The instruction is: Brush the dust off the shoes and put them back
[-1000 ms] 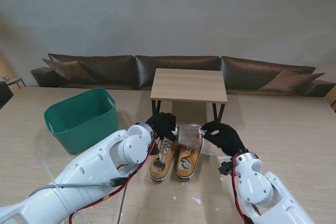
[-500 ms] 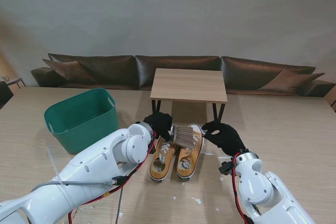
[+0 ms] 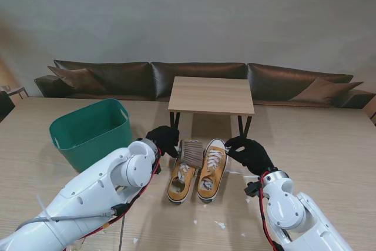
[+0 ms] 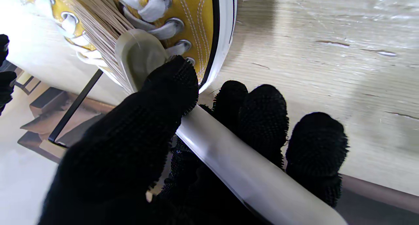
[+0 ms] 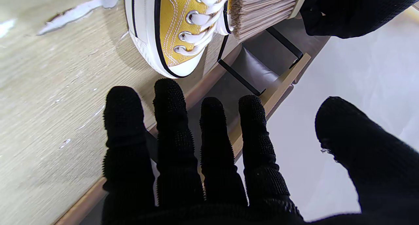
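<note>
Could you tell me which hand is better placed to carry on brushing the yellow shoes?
The left hand. It already grips the brush by its handle, with the bristles over the left shoe. The right hand is open, holds nothing, and sits beside the right shoe.

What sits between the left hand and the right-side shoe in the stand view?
The brush, held by the left hand, over the left shoe; the right shoe lies just beyond.

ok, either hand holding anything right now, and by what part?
Left hand holds the brush by its pale handle, fingers wrapped around it. Right hand is open, holding nothing.
</note>
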Controlling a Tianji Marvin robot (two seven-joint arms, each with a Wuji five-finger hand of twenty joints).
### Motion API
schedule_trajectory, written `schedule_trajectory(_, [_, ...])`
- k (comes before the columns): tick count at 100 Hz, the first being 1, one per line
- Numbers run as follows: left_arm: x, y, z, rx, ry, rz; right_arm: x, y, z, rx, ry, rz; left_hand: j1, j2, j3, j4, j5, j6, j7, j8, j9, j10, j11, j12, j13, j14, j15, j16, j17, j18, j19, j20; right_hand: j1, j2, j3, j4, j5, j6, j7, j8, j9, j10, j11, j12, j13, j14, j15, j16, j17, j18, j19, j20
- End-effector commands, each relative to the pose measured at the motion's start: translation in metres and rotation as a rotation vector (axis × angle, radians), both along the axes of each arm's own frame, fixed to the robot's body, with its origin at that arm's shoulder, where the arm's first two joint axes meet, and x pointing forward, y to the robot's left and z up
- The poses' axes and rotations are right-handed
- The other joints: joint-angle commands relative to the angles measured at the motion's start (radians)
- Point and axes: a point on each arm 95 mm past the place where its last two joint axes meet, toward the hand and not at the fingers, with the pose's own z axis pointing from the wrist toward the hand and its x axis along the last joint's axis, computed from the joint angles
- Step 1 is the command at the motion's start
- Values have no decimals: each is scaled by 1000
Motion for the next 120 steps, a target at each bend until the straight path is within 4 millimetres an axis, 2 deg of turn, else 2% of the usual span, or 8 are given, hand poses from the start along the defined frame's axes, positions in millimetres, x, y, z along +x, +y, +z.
schedule_trajectory(1, [-2,-3,7,-12,-3,-15,-3,5,-2,3,12,17,76,29,104,0,84,-43,118,24,44,30,5,-7,52,-42,37,3,28,25,56,-13,-36,27,5,24,-12,1,-2,-21,7,12,-1,-12,20,5,10,6,-268,19,4,11])
schedule_trajectory(15, [-5,-10,19,-63,-8,-27,-3,5,-2,3,12,18,78,29,103,0,85,-44,117,23,44,32,5,-8,52,-43,37,3,27,25,56,-14,-35,27,5,24,-12,2,-1,-21,6,12,-1,-12,19,4,9,6,-268,18,4,11])
schedule_trajectory(37, [-3,-33,27,-170,21,-43,-3,5,-2,4,12,17,79,29,100,-2,86,-41,116,22,46,35,5,-7,52,-41,38,4,26,26,56,-14,-35,28,6,24,-12,2,-1,-21,6,13,-1,-12,19,4,9,6,-267,19,5,11])
schedule_trajectory(50, [4,-45,21,-180,40,-49,-2,5,-3,5,12,16,79,29,98,-2,86,-40,116,22,46,35,6,-7,52,-42,38,4,25,28,57,-13,-35,30,5,25,-12,2,-1,-21,6,13,-1,-12,20,4,10,6,-267,19,4,11])
schedule_trajectory(65, [12,-54,5,-157,67,-47,-2,4,-3,8,15,13,77,30,99,-3,93,-47,120,23,44,32,6,-7,52,-43,38,4,24,28,57,-13,-17,22,10,27,-12,4,-2,-21,7,15,-1,-12,18,4,9,6,-269,21,3,11])
schedule_trajectory(70, [14,-56,-1,-153,74,-40,-2,4,-3,-7,15,14,77,28,100,-3,90,-47,119,23,44,32,6,-7,52,-43,39,4,24,27,57,-13,-24,41,8,26,-13,-1,-1,-20,9,9,1,-12,22,-1,10,6,-263,15,6,12])
schedule_trajectory(87, [16,-49,-13,-124,94,-13,-1,3,-4,8,19,10,78,27,102,-3,87,-41,117,22,45,33,6,-7,52,-44,40,4,24,27,57,-13,-36,32,14,25,-11,3,-2,-21,8,13,-1,-12,20,4,9,6,-267,19,4,11])
schedule_trajectory(120, [9,-19,-17,-78,85,46,0,3,-4,5,20,7,77,27,103,-4,86,-43,118,23,44,32,6,-7,52,-45,39,4,25,27,59,-13,-35,31,18,24,-11,4,-2,-22,8,14,0,-12,19,6,9,6,-268,20,4,12])
